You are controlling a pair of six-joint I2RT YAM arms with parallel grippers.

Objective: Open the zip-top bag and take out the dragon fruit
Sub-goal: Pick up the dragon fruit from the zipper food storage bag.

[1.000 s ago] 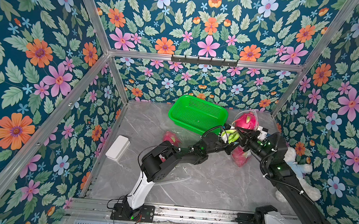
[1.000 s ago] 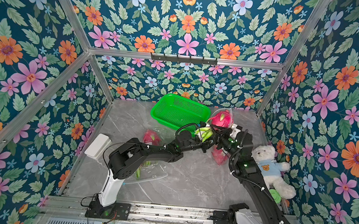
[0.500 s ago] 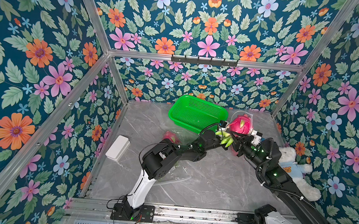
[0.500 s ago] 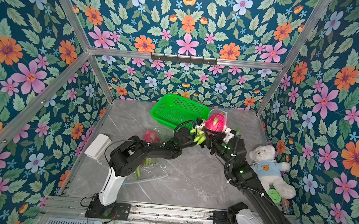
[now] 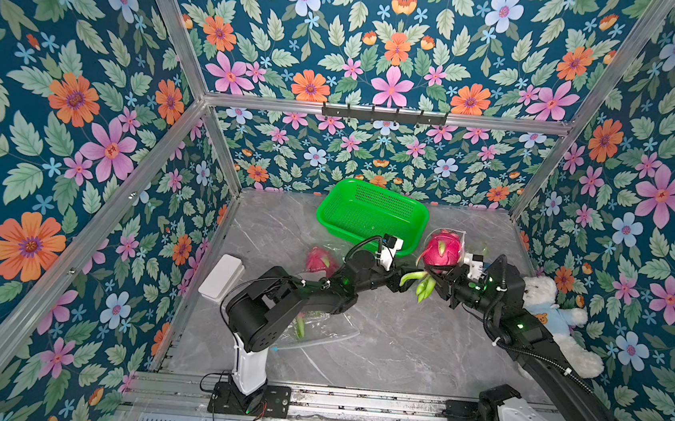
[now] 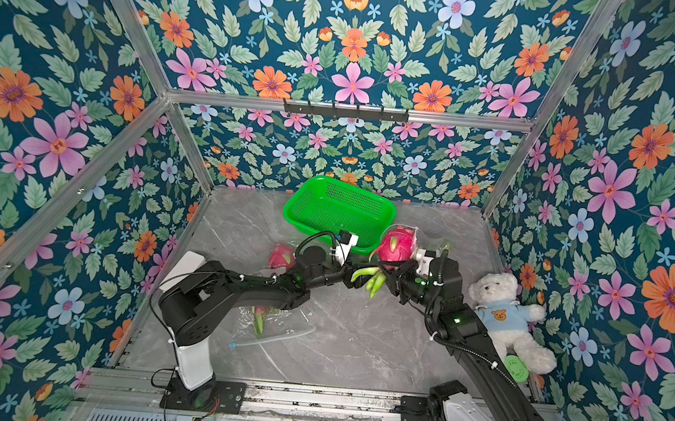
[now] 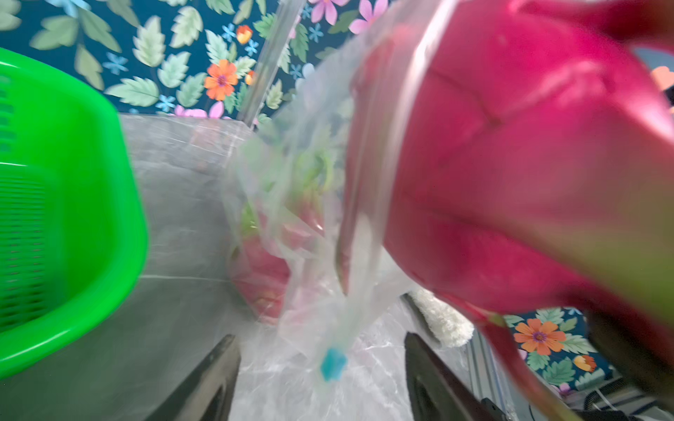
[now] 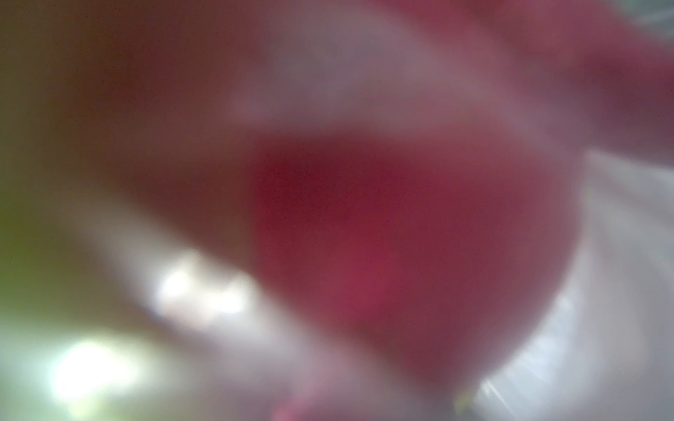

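Left wrist view is mostly one dragon fruit (image 7: 510,164): an oval body with smooth, glossy magenta skin, shallow creases and long scales fading to green. A thin, crinkly clear zip-top bag (image 7: 291,204) drapes over its side. The zip strip runs down to a little blue slider (image 7: 332,362), and a second pink fruit (image 7: 262,269) shows blurry through the film. The left gripper (image 7: 321,339) has its dark jaws spread wide with nothing pinched.

In both top views that fruit sits raised off the grey marble-look surface (image 5: 398,350), just to the right of the perforated green plastic basket (image 5: 373,214). Its green scale tips poke down between the two arms. The right gripper (image 5: 444,277) is tucked right under it with the jaws clamped on the bagged fruit. Right wrist view is just a pink blur.

A bagged dragon fruit (image 5: 319,260) lies by the left arm, and a flat clear bag (image 5: 325,331) lies under that arm. A fluffy white teddy (image 5: 545,296) slumps by the right wall.
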